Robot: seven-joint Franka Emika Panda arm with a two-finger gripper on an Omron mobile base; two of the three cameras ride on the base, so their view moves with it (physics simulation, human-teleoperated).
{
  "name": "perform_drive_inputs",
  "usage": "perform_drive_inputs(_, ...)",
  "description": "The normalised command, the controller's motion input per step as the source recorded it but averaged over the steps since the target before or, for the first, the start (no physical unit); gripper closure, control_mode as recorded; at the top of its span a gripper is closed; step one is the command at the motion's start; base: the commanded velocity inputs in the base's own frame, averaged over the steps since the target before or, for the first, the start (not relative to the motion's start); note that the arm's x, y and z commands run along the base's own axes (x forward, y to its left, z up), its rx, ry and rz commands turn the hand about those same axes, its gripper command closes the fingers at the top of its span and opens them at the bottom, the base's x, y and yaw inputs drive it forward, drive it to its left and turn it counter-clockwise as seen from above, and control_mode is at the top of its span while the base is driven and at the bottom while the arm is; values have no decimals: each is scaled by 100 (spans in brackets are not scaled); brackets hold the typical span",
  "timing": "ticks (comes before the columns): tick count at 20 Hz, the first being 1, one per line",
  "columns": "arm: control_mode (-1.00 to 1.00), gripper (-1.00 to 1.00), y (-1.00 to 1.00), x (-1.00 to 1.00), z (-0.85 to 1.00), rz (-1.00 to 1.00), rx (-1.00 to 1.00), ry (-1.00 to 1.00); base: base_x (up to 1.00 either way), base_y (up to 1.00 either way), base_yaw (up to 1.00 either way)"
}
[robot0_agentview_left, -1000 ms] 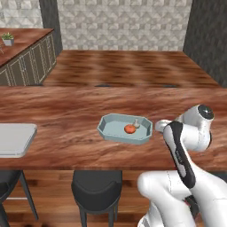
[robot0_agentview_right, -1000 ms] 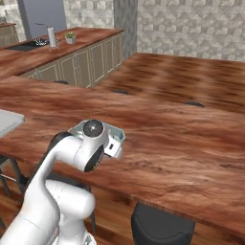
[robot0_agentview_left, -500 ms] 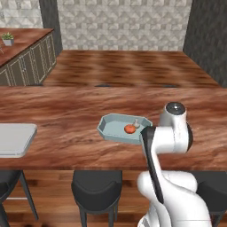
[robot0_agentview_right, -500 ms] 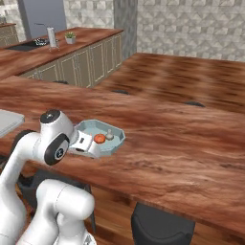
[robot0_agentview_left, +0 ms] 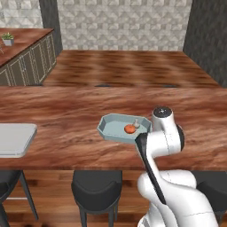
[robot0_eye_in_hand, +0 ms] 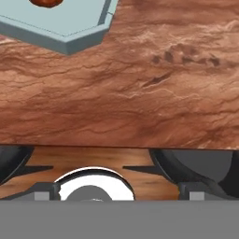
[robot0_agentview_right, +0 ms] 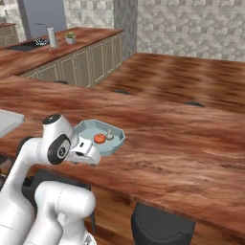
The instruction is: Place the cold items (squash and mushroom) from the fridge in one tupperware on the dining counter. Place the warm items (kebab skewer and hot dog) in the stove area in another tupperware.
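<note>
gripper: the gripper (robot0_agentview_right: 91,155) hangs at the near edge of the dining counter (robot0_agentview_left: 66,119), just beside the tupperware's near rim; fingers spread wide, nothing between them.
tupperware: the blue-grey tupperware (robot0_agentview_left: 113,133) sits on the counter just ahead of the fingers; in the hand view its corner (robot0_eye_in_hand: 70,39) lies at the top left, with bare wood between it and the counter edge.
squash: an orange-red squash (robot0_agentview_left: 129,129) lies inside the tupperware, beyond the fingers.
mushroom: a small pale mushroom (robot0_agentview_left: 136,123) lies in the same tupperware, just beside the squash on the far side.
counter edge: the near edge runs across the hand view (robot0_eye_in_hand: 121,145), below it wooden floor and dark stools (robot0_agentview_left: 95,184).
open room: bare counter wood stretches wide to the far side and to the right of the fingers.
second container: a shallow grey tray sits well apart, to the left.
</note>
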Motion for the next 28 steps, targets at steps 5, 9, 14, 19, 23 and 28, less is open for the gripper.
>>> perform_drive_inputs(5,-100,-100,-41,-15,-3,0,16,0,0,0,0)
perform_drive_inputs(9,100,-100,-8,-3,-1,0,3,0,-13,-12,0)
perform_drive_inputs(14,100,-100,0,0,0,0,0,0,-22,1,14)
perform_drive_inputs(19,100,-100,0,0,0,0,0,0,-55,0,18)
perform_drive_inputs(23,100,-100,0,0,0,0,0,0,-75,0,23)
perform_drive_inputs(28,100,-100,0,0,0,0,0,0,-65,2,25)
